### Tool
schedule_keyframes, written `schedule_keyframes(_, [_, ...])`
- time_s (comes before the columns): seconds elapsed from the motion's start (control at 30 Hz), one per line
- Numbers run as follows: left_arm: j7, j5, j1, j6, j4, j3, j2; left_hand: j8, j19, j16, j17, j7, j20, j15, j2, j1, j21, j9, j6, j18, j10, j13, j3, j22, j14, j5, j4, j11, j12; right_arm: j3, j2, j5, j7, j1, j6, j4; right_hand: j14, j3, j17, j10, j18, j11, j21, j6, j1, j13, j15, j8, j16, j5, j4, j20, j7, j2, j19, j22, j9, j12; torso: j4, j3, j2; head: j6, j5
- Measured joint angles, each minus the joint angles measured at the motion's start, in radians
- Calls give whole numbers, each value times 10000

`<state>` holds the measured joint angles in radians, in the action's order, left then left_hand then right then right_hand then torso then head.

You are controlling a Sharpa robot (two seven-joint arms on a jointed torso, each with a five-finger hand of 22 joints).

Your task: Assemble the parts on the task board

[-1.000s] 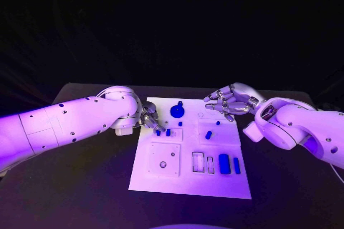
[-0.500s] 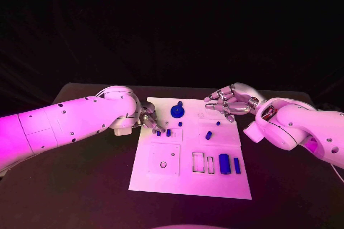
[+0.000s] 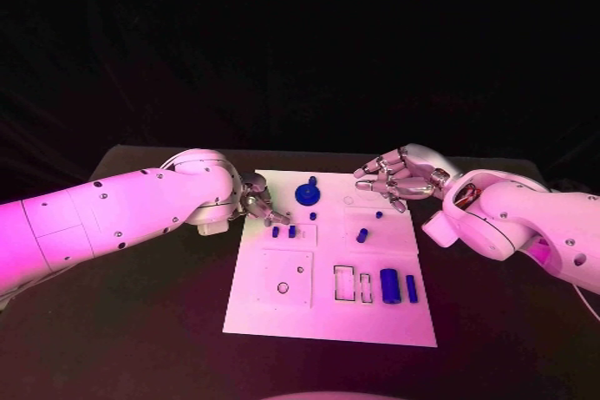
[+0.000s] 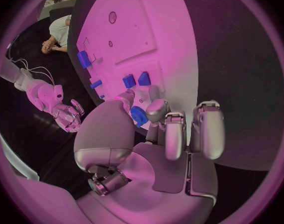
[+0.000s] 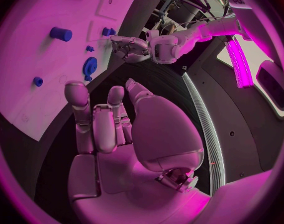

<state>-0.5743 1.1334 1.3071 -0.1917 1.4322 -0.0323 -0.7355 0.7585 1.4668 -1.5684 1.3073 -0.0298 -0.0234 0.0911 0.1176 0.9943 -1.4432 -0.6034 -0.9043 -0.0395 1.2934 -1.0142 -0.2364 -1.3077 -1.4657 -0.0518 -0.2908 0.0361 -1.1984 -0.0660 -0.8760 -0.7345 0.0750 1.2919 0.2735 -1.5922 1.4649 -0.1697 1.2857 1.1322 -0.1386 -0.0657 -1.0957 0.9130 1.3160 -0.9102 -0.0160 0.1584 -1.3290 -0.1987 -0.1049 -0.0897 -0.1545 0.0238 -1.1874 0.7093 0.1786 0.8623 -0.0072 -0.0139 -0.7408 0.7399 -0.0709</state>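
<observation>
The white task board (image 3: 331,270) lies in the middle of the frame on the black table (image 3: 150,304). A round blue part (image 3: 308,193) stands near the board's top edge, two small blue pegs (image 3: 283,232) just below it, and two long blue bars (image 3: 401,285) sit at the lower right. At the board's upper left edge the left hand (image 3: 260,205) hovers, fingers loosely curled, grasping nothing. Over the upper right corner the right hand (image 3: 401,179) hangs with fingers bent and apart, empty.
</observation>
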Motion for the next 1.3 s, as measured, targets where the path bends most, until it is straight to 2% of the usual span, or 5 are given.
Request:
schedule_keyframes(0.17, [262, -296, 14, 857, 8, 49, -70, -347, -232, 82, 2, -244, -81, -118, -197, -75, 1639, 84, 554, -243, -1281, 1573, 715, 87, 2, 0, -1, -209, 1276, 0, 16, 3, 0, -5, 0, 18, 0, 0, 0, 0, 0, 0, 0, 0, 0, 0, 0, 0, 0, -1, 0, 0, 0, 0, 0, -2, 0, 0, 2, 6, 3, -10, 12])
schedule_keyframes(0.3, [672, -897, 20, 1404, -69, 62, -121, -825, -2215, 2799, -46, -768, -467, -615, -543, 239, 6429, 380, 1380, -1140, -3223, 3319, 1369, 3425, 343, 0, -22, -665, 2963, 0, 31, 6, 0, -6, 0, 25, 0, 0, 0, 0, 0, 0, 34, 0, 0, 0, 0, 0, 0, -1, 1, 0, 0, 0, 0, -2, 0, 0, 2, 12, 6, -34, 21])
schedule_keyframes(0.57, [2093, -1354, 7, 1880, -147, 8, -116, -2058, -3253, 8836, -4263, -1291, -1002, -1092, -755, 3700, 10155, 1664, 1971, -1324, -4629, 5154, 1395, 6298, 3061, 1, 763, -1322, 5070, -1, 37, 12, 0, -9, 0, 37, 0, 27, 0, 0, 0, -1, 33, -62, 3, 37, 0, 0, 46, -105, 28, 0, 6, -2, 0, -13, 0, 0, 13, 23, 13, -67, 42])
schedule_keyframes(0.77, [3638, -1229, -98, 2508, -48, -25, -3, -3782, -2778, 9726, -5102, -1309, -888, -1077, -554, 5627, 10921, 3296, 943, -1325, -3808, 7201, 866, 7119, 2891, 1, 1291, -1338, 7028, -1, 83, 17, 0, -14, 17, 83, 0, 27, 1, -29, 0, 28, 72, -64, 80, 53, 0, 0, 49, -163, 28, 0, 5, -79, 0, -32, 0, 0, 7, 14, 20, -126, 58])
schedule_keyframes(1.3, [4515, 482, -334, 2953, -173, -146, 472, -4641, -1975, 8393, -4379, -1204, -768, -980, -260, 5878, 10495, 4173, 80, -1323, -3107, 8449, 954, 6859, 1827, 1, 1589, -1248, 7861, -1, 100, 36, 0, -21, 40, 114, 0, 27, 1, -29, 0, 29, 72, -63, 81, 53, 0, 0, 49, -162, 29, 0, 6, -79, 0, -31, 0, -1, 1, 13, 5, -238, 135])
